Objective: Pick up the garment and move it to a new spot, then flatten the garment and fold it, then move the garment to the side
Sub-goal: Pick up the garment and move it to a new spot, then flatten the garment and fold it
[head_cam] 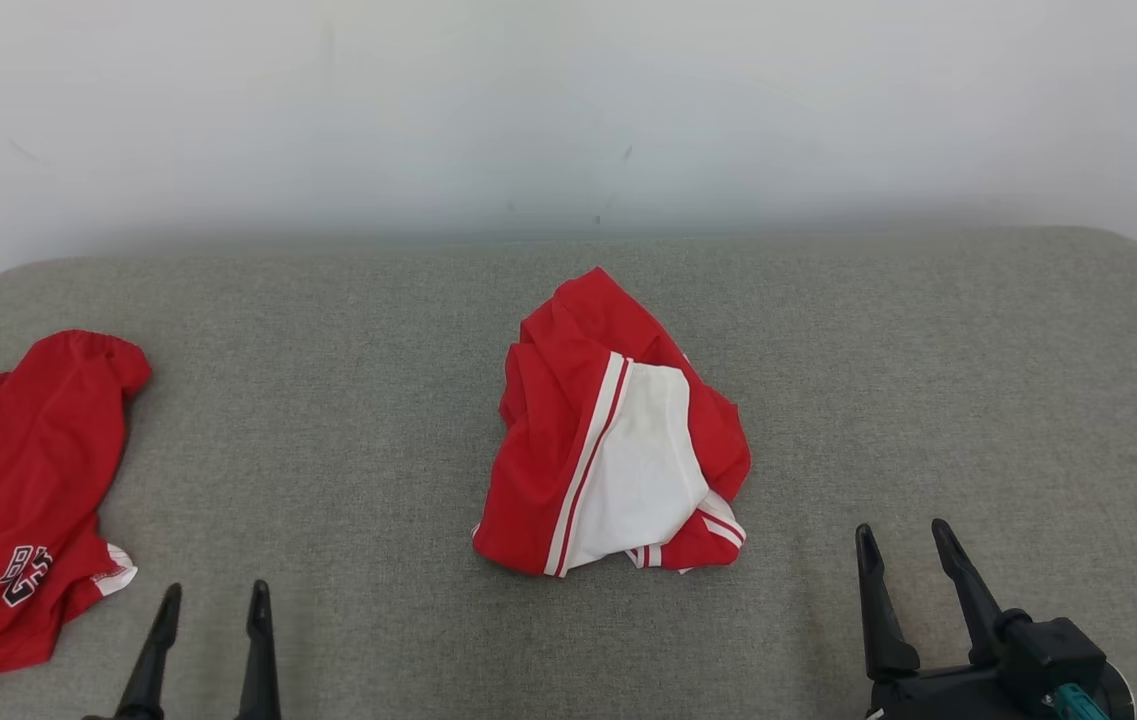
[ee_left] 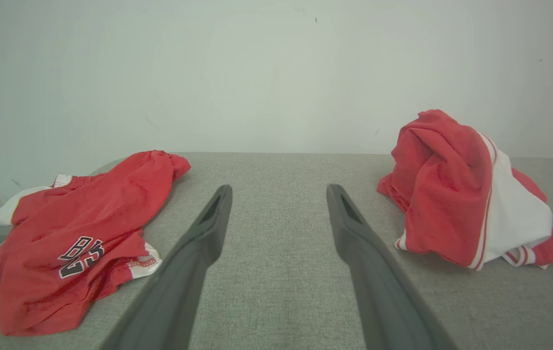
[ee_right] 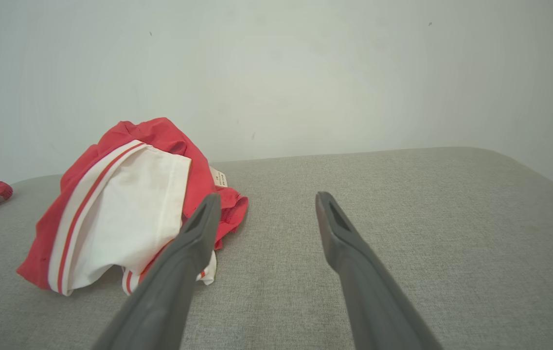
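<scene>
Both our hands sit low at the near edge. The left hand (head_cam: 216, 590) and right hand (head_cam: 902, 530) are spread wide and holding nothing, probably to leave a clear look at the garment (head_cam: 618, 440), which is bunched in a heap mid-worktop (head_cam: 348, 420). A second red garment (head_cam: 18, 490) hogs the left edge, so we reckon the bare stretch on the right is the better room for spreading.
</scene>
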Available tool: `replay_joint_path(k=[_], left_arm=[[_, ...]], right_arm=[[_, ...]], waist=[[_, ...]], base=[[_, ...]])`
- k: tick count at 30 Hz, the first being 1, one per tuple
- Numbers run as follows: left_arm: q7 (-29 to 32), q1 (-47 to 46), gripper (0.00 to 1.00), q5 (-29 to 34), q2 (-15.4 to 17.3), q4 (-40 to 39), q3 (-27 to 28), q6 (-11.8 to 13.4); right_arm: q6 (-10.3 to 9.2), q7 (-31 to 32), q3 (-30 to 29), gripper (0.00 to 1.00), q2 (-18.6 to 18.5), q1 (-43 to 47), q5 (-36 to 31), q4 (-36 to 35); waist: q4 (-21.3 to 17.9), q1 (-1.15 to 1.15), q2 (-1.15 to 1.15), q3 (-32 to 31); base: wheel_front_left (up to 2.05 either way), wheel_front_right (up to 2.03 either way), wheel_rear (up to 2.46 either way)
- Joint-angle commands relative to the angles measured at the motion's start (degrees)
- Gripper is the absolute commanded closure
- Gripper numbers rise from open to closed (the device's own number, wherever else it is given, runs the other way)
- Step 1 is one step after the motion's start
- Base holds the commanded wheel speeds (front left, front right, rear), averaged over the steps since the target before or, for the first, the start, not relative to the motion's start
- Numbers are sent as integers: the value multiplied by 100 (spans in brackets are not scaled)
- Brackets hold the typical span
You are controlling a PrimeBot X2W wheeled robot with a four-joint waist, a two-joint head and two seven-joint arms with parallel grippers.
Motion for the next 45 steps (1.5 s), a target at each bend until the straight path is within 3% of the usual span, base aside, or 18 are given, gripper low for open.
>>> replay_joint_path(k=[1, 17, 45], left_arm=[[-12, 68, 0, 6, -59, -3, -23, -38], [-12, -33, 0, -124, -23, 225, -300, -86], [-12, -35, 0, -21, -23, 203, -301, -87]], right_arm=[[20, -8, 15, 0, -1, 24, -20, 22], [20, -8, 52, 0, -2, 5, 5, 152], [20, -8, 54, 0, -2, -22, -8, 200]], waist=[[2, 1, 0, 9], [-16, 1, 0, 60], [9, 1, 0, 72]], base=[[0, 0, 0], [0, 0, 0], [0, 0, 0]])
